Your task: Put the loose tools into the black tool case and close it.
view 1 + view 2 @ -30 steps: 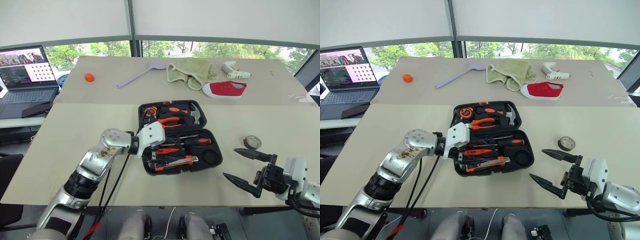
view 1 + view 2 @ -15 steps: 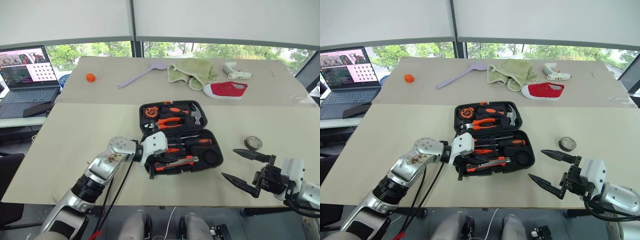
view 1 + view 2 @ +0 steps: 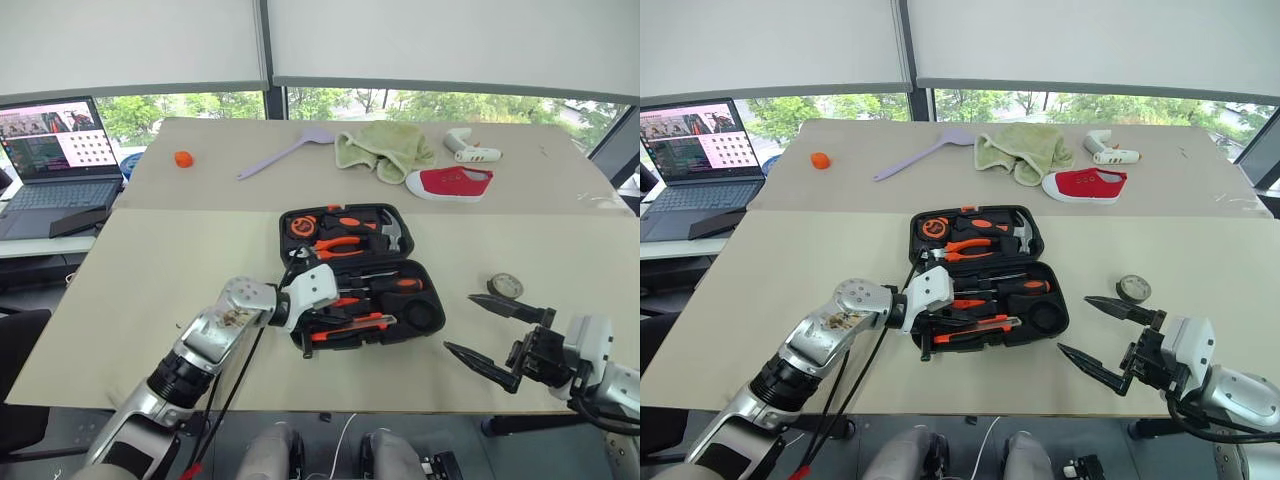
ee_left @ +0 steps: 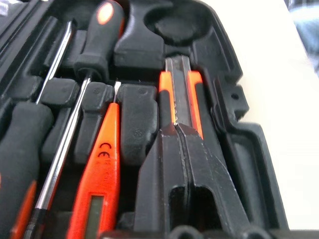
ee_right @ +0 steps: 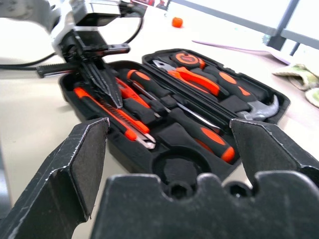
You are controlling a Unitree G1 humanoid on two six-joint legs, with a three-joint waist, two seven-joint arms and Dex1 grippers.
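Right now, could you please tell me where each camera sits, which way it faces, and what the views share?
Head stereo pair: looks forward and down over the table, the black tool case and both arms.
Left wrist: looks along the shut left end effector onto the utility knife in the case.
Right wrist: looks between the open right end effector's fingers across the case toward the left end effector.
Shared: all show the open case; the tape roll lies outside it.
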